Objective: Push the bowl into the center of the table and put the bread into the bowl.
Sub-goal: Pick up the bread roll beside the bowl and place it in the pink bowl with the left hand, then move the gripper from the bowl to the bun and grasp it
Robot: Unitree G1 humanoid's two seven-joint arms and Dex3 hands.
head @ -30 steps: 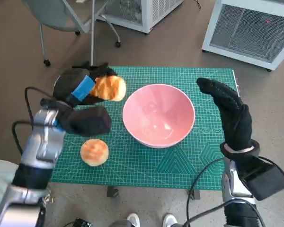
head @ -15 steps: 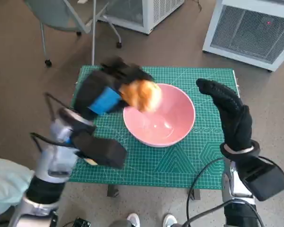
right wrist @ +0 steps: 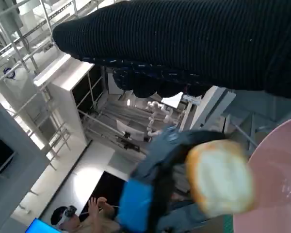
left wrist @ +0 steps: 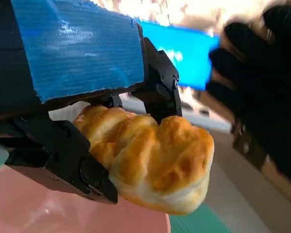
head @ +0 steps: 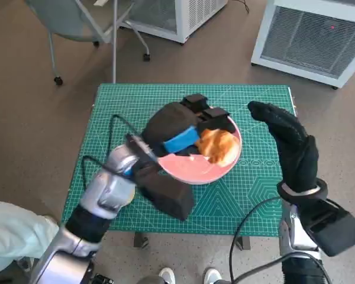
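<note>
A golden bread roll point(head: 218, 145) is gripped by the left robot hand point(head: 183, 127), which is held over the pink bowl point(head: 192, 170). In the left wrist view the bread point(left wrist: 153, 158) is seen clamped between the black fingers point(left wrist: 63, 153) of that hand, with the blue-taped back point(left wrist: 80, 46) above it and the pink inside of the bowl point(left wrist: 48, 213) directly beneath. Whether the bread touches the bowl cannot be told; it is seen over the bowl's right-hand part in the head view, close to the rim.

The bowl is placed on the green cutting mat point(head: 118, 106) that covers the bench, roughly in the middle of it, slightly toward the right. Much of the bowl is hidden by the left hand and the bread.

The right robot hand point(head: 290, 145), in its black knitted glove, is raised beside the bowl at the right edge of the bench, with fingers extended and nothing held. It is well clear of the bowl's rim and does not touch it. In the right wrist view the glove point(right wrist: 194, 43) is shown as a dark band, with the bread point(right wrist: 218, 177) and a curve of the pink bowl point(right wrist: 276, 184) beyond it; a person point(right wrist: 82, 213) is seen small in the distance.

On the floor behind the bench, chair legs with castors point(head: 58, 80) and two white louvred units point(head: 310, 38) are visible
</note>
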